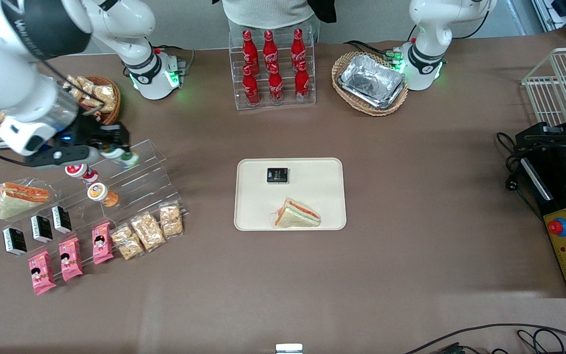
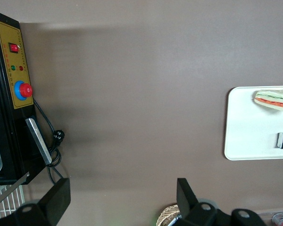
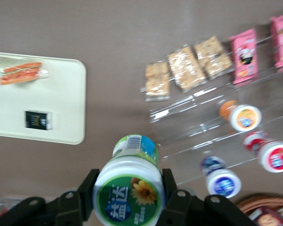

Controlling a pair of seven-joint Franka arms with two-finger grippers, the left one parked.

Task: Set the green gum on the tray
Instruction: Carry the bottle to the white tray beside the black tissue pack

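My right gripper is shut on the green gum, a small white bottle with a green lid; both fingers press on its lid. In the front view the green gum hangs above the top step of the clear acrylic stand, at the working arm's end of the table. The cream tray lies mid-table and holds a small black packet and a wrapped sandwich. The tray also shows in the right wrist view.
On the stand stay a red-lidded bottle, an orange bottle, a blue-lidded bottle, snack packs, pink packets and black cartons. A cola rack, a foil tray in a wicker basket and a wire basket stand farther off.
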